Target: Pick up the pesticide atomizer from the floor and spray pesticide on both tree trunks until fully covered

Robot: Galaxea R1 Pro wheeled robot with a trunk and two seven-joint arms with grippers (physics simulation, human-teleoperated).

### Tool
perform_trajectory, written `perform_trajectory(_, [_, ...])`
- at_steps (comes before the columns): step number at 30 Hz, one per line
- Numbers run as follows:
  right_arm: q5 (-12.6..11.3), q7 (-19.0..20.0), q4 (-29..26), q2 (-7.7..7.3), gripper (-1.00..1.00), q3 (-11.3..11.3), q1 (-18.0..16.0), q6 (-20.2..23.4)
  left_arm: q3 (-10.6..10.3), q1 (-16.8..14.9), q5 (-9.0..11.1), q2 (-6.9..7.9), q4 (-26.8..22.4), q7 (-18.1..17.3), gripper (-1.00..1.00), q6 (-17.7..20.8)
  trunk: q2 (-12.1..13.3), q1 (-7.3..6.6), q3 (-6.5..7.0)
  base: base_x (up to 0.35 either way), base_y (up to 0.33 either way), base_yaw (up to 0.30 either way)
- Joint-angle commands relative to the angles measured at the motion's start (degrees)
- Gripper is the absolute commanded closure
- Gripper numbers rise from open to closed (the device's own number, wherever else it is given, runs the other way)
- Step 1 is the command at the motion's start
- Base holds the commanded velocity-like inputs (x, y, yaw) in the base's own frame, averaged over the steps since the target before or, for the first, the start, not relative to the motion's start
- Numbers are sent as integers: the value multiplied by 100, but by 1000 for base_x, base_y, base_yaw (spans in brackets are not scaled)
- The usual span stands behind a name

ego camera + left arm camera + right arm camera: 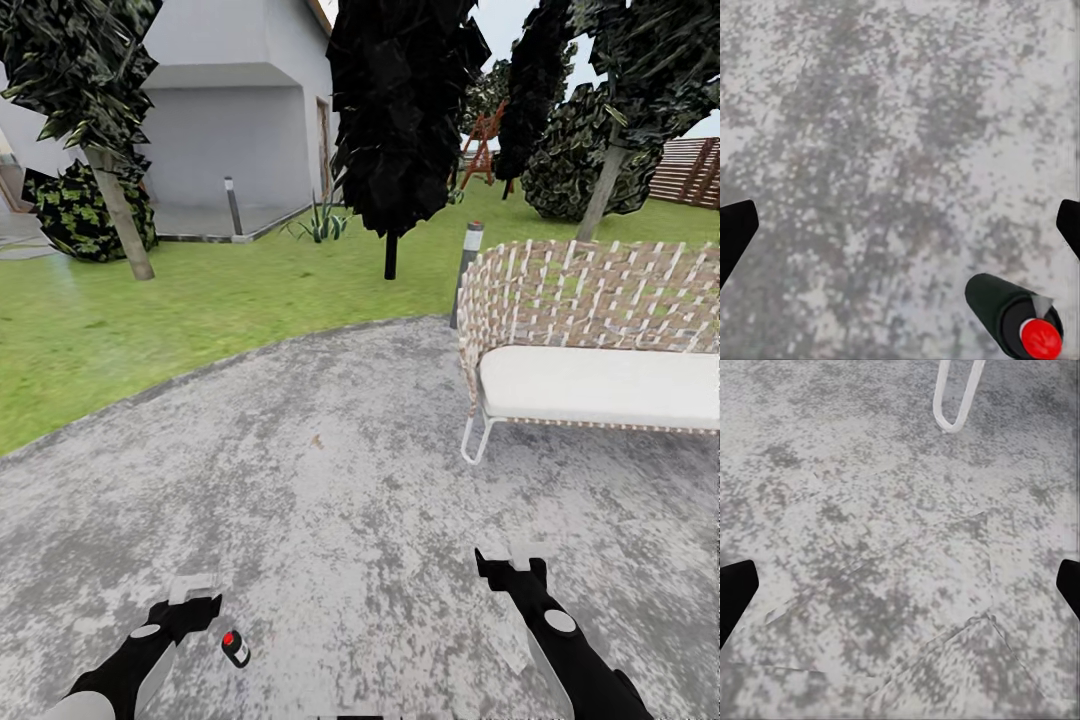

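Left gripper is spread wide, empty, above the floor. Pesticide atomizer is seen just beside it, apparently outside the jaws. A descent from here risks clipping and toppling it. Right gripper is wide, empty.

A home garden: green lawn with trees, a wicker sofa on concrete paving, a house, and a wooden fence.
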Motion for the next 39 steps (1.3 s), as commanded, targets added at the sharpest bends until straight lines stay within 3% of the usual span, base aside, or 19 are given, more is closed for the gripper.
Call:
perform_trajectory(1, [1, 2, 4, 0, -100, -2, -3, -17, 16, -2, 16, -2, 2, -5, -100, -10, -2, -1, -4, -1, 0, -49])
perform_trajectory(11, [-2, 2, 4, 0, -100, 1, -3, -17, 16, -2, 13, -11, 2, -5, -100, -9, -2, -1, -4, -11, -57, -11])
perform_trajectory(24, [-2, 2, 4, 0, -100, 5, -3, -17, 16, -2, 20, -12, -7, -9, -100, -7, -2, -1, -4, -3, -9, -144])
perform_trajectory(39, [-5, 2, 4, 0, -100, 5, -3, -17, 16, -2, 20, -12, 20, -5, -100, -13, -22, 37, -416, 0, 0, -3])
